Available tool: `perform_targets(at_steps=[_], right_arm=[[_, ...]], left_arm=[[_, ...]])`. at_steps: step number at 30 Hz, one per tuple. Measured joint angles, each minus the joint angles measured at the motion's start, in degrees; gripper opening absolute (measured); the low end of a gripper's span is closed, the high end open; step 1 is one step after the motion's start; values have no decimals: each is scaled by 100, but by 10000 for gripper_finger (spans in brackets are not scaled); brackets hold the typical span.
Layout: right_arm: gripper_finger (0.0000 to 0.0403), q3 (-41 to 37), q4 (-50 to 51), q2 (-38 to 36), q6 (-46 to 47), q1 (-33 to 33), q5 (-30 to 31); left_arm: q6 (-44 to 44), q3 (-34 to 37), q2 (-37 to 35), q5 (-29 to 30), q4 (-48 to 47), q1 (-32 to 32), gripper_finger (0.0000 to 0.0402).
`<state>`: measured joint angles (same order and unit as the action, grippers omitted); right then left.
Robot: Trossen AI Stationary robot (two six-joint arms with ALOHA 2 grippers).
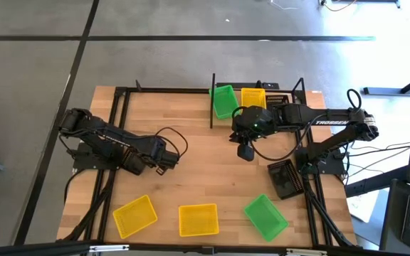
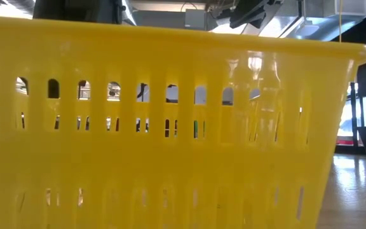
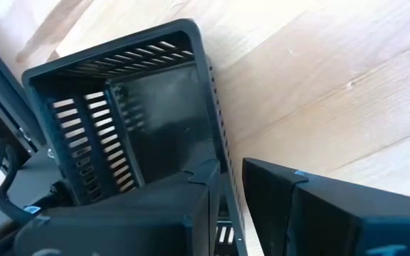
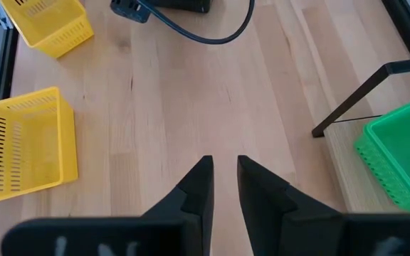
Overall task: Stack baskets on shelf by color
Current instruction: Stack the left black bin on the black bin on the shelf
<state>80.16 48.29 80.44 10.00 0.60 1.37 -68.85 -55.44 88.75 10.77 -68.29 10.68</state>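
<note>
Left arm lying folded low across left half of table, left gripper (image 1: pixel 164 158) pointing down, fingers parted around black basket wall. Right arm reaching leftward, right gripper (image 4: pixel 224 178) empty, fingers standing narrowly parted.

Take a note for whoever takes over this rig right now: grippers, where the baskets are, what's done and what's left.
Left gripper: low over the table's left side, at the wall of a black basket; not yet closed on it.
Right gripper: narrowly open, empty, above the table in front of the shelf.
Done: one green basket and one yellow basket sit side by side on the shelf.
Left: two yellow baskets, a green one and a second black basket on the table, plus the left arm's black one.
</note>
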Motion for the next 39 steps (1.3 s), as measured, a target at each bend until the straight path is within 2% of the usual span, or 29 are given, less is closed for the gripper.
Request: perform_targets(at_steps=[11,23,35,39], right_arm=[[62,0,0,0,0,1,-3],[62,0,0,0,0,2,-3],[62,-7,-2,-130,38,1,0],[62,-7,-33,-326,196,2,2]], left_arm=[[0,11,11,12,2,0,55],[39,384,18,10,110,0,55],[2750,426,22,21,2484,-98,55],[3411,426,22,24,2819,-208,55]])
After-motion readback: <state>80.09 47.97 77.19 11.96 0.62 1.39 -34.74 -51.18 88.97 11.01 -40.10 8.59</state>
